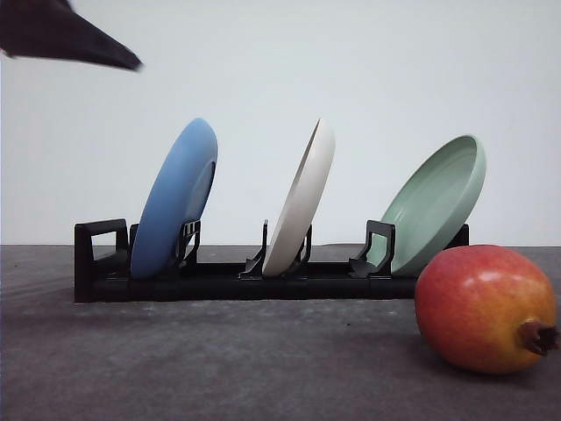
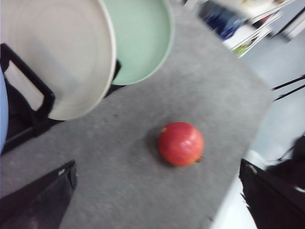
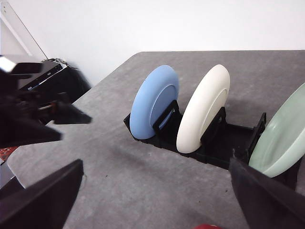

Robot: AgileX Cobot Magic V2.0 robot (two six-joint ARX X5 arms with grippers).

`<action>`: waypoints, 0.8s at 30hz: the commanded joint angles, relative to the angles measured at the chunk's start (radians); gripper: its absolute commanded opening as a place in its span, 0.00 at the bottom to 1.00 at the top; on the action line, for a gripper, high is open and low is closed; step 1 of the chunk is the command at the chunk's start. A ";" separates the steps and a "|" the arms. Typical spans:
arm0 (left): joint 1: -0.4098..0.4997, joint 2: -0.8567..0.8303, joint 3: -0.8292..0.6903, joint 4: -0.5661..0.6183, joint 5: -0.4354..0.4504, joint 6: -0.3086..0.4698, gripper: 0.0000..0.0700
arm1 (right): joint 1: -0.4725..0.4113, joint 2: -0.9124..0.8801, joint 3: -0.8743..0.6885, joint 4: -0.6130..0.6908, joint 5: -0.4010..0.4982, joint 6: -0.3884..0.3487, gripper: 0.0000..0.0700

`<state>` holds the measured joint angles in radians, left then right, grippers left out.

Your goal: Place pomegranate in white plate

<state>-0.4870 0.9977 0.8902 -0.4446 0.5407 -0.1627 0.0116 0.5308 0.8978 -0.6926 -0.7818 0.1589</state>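
One round red pomegranate with a yellow-orange blush lies nearest us on the dark grey textured surface, its brown crown stub pointing right, free of either claw. Behind it stands the black slotted rack, holding three plates on edge: a blue round plate at the left, the matte off-white round plate in the middle, and a pale green plate at the right, whose rim leans just above the fruit.

We judge the white plate the awkward part: standing tilted in its slot, it gives a round fruit nothing level to rest on, so the pomegranate could roll off unless the plate is laid flat. Reaching between its neighbours could also knock the blue or green plate.

The left wrist view shows the pomegranate whole, well apart from the rack, between the spread fingers of our left claw. The right wrist view catches only a red sliver of it, below our right claw, whose fingers are likewise spread wide with nothing between them.
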 commanded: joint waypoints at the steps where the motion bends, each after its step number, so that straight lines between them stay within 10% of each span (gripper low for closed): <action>1: -0.034 0.071 0.057 0.013 -0.077 -0.006 0.90 | -0.001 0.003 0.018 0.008 0.000 0.013 0.89; 16: -0.210 0.689 0.622 -0.089 -0.368 0.027 0.90 | -0.001 0.003 0.018 0.008 0.000 0.013 0.89; 24: -0.222 0.804 0.674 -0.055 -0.389 0.027 0.90 | -0.001 0.003 0.018 0.008 0.000 0.013 0.89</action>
<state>-0.6987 1.7808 1.5417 -0.5156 0.1555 -0.1459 0.0116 0.5308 0.8978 -0.6926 -0.7818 0.1623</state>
